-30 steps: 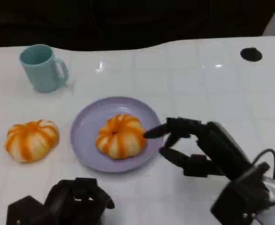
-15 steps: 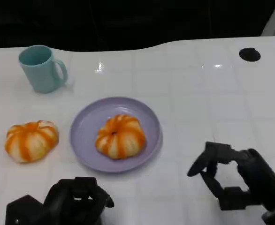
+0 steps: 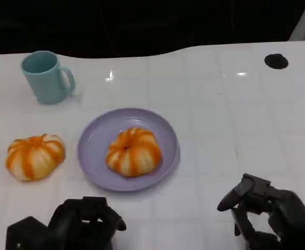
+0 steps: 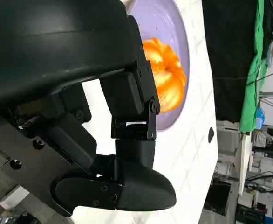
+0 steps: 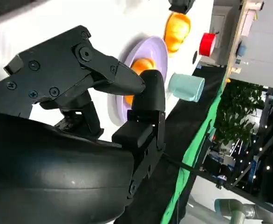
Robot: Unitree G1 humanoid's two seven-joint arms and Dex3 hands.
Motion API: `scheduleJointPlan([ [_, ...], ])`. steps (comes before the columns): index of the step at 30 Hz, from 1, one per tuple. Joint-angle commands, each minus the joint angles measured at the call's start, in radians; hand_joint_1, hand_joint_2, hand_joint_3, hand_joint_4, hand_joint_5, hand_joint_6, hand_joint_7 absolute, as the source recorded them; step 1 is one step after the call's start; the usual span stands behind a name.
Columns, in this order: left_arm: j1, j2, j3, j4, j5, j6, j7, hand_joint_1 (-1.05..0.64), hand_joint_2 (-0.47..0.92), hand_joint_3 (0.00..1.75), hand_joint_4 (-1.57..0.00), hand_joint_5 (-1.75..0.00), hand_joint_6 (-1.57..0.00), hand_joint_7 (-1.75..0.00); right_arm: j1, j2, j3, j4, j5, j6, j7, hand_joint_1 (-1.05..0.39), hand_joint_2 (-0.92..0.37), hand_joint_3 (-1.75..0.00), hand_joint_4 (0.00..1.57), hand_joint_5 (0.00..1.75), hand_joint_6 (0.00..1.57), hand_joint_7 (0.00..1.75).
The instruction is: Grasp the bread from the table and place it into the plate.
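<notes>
One orange-and-white striped bread lies on the lilac plate in the middle of the table. A second, similar bread lies on the table left of the plate. My right hand is at the near right edge, well clear of the plate, fingers only a little apart and holding nothing. Down at the near left edge is my left hand, fingers curled in on nothing. The left wrist view looks past its fingers to the bread on the plate. The right wrist view shows the plate beyond its fingers.
A pale teal mug stands at the far left, handle to the right. A small black round hole marks the table at the far right. The table's dark far edge runs behind them. White tabletop lies bare between the plate and my right hand.
My right hand has drawn back from the plate's right rim toward the near right edge, empty. The bread stays on the plate. The left hand has not moved.
</notes>
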Motion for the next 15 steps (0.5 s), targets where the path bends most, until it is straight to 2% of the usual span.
scheduleJointPlan([
  [1, 0.002, 0.015, 0.01, -0.008, -0.009, 0.001, -0.005, -1.05, 0.57, 0.66, -1.57, -1.23, -1.43, -0.78, 0.02, 0.015, -0.021, -0.012, 0.006, 0.014, -0.006, -0.32, -0.66, -0.92, 0.78, 1.75, 0.69, 1.47],
  [6, -0.001, 0.017, 0.01, -0.005, -0.001, -0.004, 0.0, -1.05, 0.58, 0.66, -1.57, -1.23, -1.43, -0.78, 0.023, 0.029, -0.031, 0.008, 0.01, 0.013, 0.004, -0.34, -0.67, -0.89, 0.79, 1.75, 0.71, 1.43],
  [10, -0.009, 0.017, 0.014, 0.006, -0.009, -0.007, -0.006, -1.05, 0.58, 0.65, -1.57, -1.24, -1.43, -0.78, 0.004, 0.039, -0.042, 0.058, 0.0, -0.031, 0.006, -0.36, -0.7, -0.83, 0.77, 1.75, 0.73, 1.4],
  [15, -0.014, 0.02, 0.02, 0.016, -0.01, -0.009, -0.011, -1.05, 0.58, 0.65, -1.57, -1.23, -1.42, -0.78, -0.016, 0.054, -0.051, 0.098, 0.02, -0.038, 0.021, -0.37, -0.71, -0.79, 0.78, 1.75, 0.75, 1.35],
])
